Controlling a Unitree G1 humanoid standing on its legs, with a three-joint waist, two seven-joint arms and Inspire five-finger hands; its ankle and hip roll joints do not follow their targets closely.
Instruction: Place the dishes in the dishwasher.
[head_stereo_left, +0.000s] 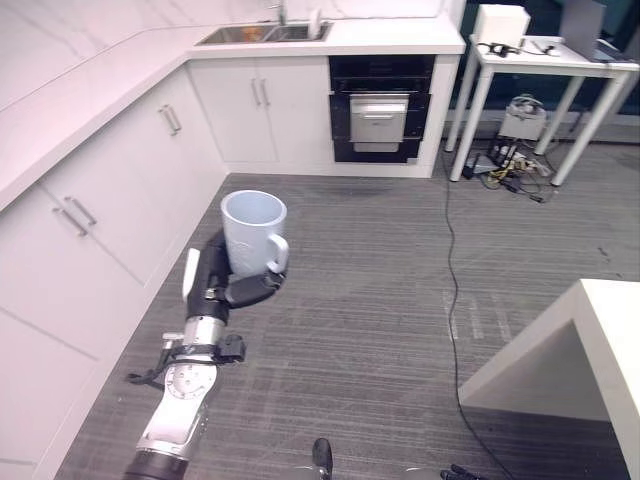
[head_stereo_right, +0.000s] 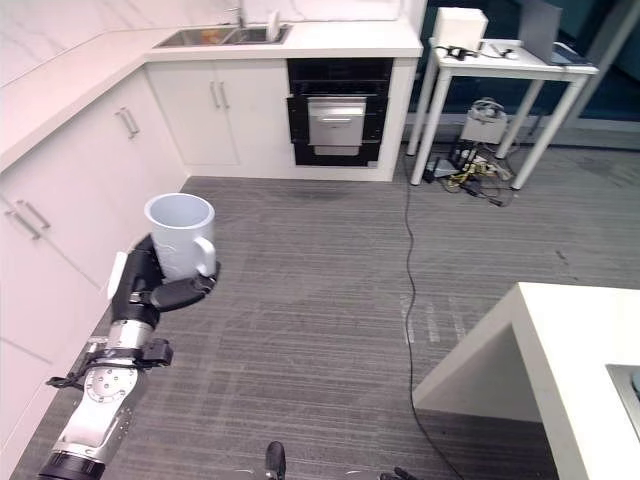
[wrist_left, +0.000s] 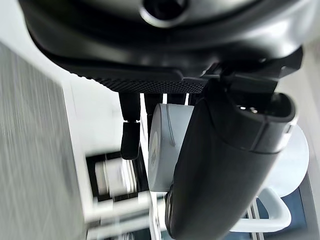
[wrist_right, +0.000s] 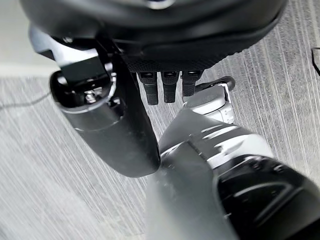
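A white mug (head_stereo_left: 253, 232) with a handle stands upright in my left hand (head_stereo_left: 215, 280), held above the grey floor beside the white cabinets. The hand's fingers and thumb curl round the mug's lower wall (wrist_left: 165, 145). A black built-in appliance (head_stereo_left: 380, 110) with a silver front sits under the far counter, well beyond the mug. My right hand (wrist_right: 150, 30) hangs over the floor with relaxed fingers (wrist_right: 170, 85) and holds nothing.
White cabinets (head_stereo_left: 120, 190) run along the left, and a counter with a sink (head_stereo_left: 262, 34) stands at the far end. A white table (head_stereo_left: 545, 55) stands at the back right with gear and cables (head_stereo_left: 510, 150) beneath. Another white table's corner (head_stereo_left: 590, 340) juts in at the right.
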